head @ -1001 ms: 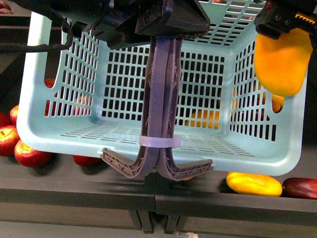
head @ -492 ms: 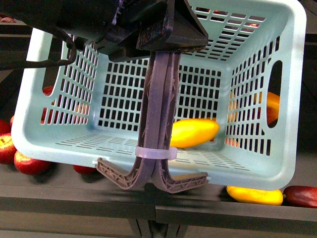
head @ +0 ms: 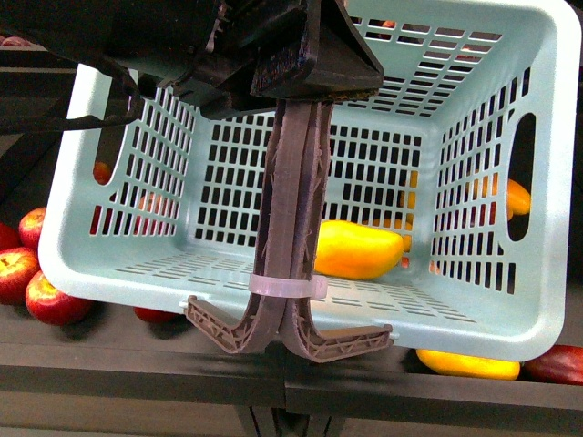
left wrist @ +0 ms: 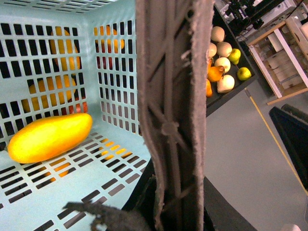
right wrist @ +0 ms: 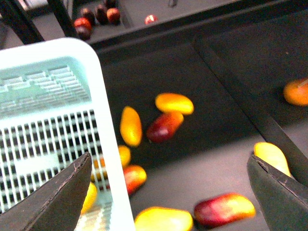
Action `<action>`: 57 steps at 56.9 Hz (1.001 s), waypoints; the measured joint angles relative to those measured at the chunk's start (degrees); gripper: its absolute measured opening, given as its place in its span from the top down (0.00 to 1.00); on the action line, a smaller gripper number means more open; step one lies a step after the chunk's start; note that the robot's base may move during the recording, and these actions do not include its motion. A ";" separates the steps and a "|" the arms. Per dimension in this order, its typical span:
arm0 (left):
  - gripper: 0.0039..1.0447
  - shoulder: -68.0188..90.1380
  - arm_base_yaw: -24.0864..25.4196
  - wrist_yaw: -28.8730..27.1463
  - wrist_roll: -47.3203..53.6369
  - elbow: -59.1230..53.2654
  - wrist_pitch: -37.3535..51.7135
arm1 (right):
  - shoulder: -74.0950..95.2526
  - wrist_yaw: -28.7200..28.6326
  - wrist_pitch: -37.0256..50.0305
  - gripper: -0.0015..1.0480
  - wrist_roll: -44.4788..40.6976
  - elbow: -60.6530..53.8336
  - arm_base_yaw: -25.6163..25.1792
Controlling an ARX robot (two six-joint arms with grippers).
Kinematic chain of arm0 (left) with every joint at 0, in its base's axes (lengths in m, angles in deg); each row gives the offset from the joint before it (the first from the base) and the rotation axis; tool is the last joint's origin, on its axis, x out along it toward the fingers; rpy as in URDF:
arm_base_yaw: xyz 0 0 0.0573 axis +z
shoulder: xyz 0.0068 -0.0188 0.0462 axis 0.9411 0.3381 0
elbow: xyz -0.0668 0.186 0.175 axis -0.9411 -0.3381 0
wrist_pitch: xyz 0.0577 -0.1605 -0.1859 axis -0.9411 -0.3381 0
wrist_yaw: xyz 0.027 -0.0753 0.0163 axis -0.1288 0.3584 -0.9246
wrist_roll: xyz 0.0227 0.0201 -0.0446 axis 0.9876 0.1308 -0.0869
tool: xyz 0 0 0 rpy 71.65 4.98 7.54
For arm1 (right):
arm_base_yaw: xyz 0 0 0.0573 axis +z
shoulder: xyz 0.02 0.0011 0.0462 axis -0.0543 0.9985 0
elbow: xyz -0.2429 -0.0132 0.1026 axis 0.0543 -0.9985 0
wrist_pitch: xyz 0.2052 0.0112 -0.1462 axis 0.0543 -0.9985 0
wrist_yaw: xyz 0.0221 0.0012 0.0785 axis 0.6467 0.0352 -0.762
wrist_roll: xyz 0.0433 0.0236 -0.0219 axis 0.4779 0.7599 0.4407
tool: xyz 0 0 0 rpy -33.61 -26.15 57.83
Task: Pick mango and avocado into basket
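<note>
The pale turquoise basket (head: 91,264) hangs tilted in front of me, its floor (left wrist: 57,192) and rim (right wrist: 108,144) also in the wrist views. My left gripper (head: 305,91) is shut, its brown-grey fingers bound with a white zip tie (head: 289,286). A yellow-orange mango (head: 355,250) lies on the basket floor, seen on its side (left wrist: 48,137) from the left wrist. My right gripper (right wrist: 171,192) is open with nothing between its fingers (right wrist: 62,197), beside the basket's rim above a dark shelf. The avocado is out of view.
Red apples (head: 36,282) lie on the shelf at the left. A yellow mango (head: 469,364) lies under the basket's right corner. Red-blushed mangoes (right wrist: 224,209) and yellow ones (right wrist: 131,126) are scattered on the shelf; an orange (right wrist: 296,91) sits further off. Pears and apples (left wrist: 224,62) fill another tray.
A second ago my right gripper held the mango above the basket's right rim. It let go, the mango dropped to the basket floor, and the gripper left the front view.
</note>
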 joint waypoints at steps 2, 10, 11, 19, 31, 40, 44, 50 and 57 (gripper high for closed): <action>0.93 0.00 -0.02 0.04 0.00 0.00 0.00 | -0.09 0.26 -0.02 0.08 0.37 0.00 0.22; 0.93 0.00 -0.02 -0.09 0.00 0.00 0.00 | -0.28 0.57 -0.02 0.08 0.98 0.00 0.44; 0.93 0.00 0.00 -0.11 0.00 0.00 0.00 | -0.31 0.57 -0.02 0.08 1.01 0.00 0.44; 0.93 0.00 0.00 -0.22 0.00 0.00 0.00 | -0.31 0.59 -0.02 0.08 1.03 0.00 0.48; 0.93 0.00 0.00 -0.13 0.00 0.00 0.00 | -0.31 0.61 -0.02 0.08 1.03 0.00 0.50; 0.93 0.00 -0.02 -0.09 0.02 0.00 0.00 | -0.37 0.68 -0.02 0.08 1.03 0.00 0.50; 0.93 0.00 -0.31 0.00 0.04 0.02 0.00 | -0.42 0.85 -0.02 0.08 1.05 0.00 0.50; 0.93 0.00 -0.68 0.44 0.22 0.02 0.00 | -0.55 0.83 -0.04 0.08 1.05 0.00 0.50; 0.93 0.00 -0.52 1.05 -0.09 0.02 0.00 | -0.55 0.85 -0.04 0.08 1.05 0.02 0.50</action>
